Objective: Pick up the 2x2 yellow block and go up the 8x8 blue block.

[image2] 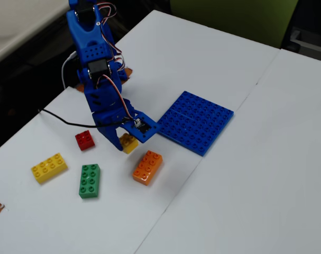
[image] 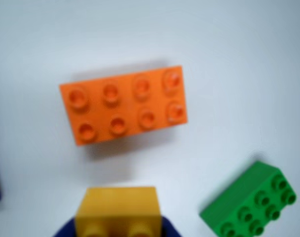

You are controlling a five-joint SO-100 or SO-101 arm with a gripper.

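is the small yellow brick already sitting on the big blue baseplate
No, in the fixed view the small square yellow plastic brick is between the fingers beside the orange brick, clear of the flat blue studded baseplate.

I check both views for text and find nothing I can read. In the wrist view the orange brick [image: 124,105] shows faint raised marks on its stud tops, but they are too blurred to make out as letters; the same holds for the green brick [image: 251,205]. In the fixed view the studs of the 8x8 blue block [image2: 197,121] are too small to show any mark. I see no label, number or sign on the blue arm [image2: 99,79] or on the white surface [image2: 245,185].
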